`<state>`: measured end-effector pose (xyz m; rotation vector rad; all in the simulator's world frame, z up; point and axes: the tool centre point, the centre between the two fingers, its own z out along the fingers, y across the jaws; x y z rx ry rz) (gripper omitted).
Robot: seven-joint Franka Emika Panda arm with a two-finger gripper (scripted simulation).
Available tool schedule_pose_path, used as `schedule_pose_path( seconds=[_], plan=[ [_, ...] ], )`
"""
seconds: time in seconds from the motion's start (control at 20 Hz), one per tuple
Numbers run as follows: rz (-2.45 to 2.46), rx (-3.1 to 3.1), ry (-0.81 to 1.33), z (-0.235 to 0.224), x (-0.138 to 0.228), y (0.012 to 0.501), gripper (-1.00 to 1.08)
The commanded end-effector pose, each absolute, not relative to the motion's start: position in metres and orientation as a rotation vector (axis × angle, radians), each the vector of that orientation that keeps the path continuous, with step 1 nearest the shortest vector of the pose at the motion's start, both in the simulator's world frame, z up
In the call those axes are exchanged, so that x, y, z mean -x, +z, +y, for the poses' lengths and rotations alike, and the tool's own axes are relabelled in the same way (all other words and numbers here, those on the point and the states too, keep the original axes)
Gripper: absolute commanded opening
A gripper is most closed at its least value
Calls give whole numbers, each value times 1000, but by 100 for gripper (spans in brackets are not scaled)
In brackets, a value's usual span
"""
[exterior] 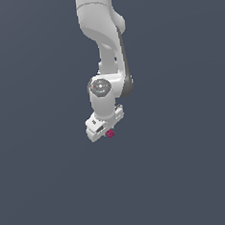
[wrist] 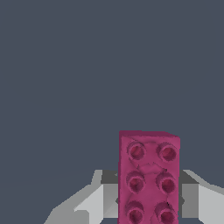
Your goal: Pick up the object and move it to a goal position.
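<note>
The object is a tiny magenta-pink studded brick (exterior: 110, 133). In the exterior view it peeks out just under my white gripper (exterior: 108, 130), at the end of the arm that hangs down from the top of the picture. In the wrist view the brick (wrist: 148, 175) fills the space between my two grey fingers (wrist: 109, 194), studs facing the camera. Both fingers press against its long sides, so my gripper (wrist: 149, 197) is shut on it. The lower end of the brick is cut off by the picture's edge.
Everything around the arm is plain dark grey-blue, with no other object, edge or marker showing in either view. Whether the brick rests on that ground or hangs above it cannot be told.
</note>
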<state>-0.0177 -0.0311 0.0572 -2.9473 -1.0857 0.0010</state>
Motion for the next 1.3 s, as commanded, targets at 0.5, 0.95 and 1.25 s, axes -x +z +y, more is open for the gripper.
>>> schedule_pose_path(
  seconds=[0.5, 0.95, 1.25],
  plan=[
    [-1085, 2947, -1, -136, -30, 141, -100],
    [-1086, 2948, 0, -178, -52, 174, -100],
    [-1085, 2948, 0, -188, -58, 181, -100]
  ],
)
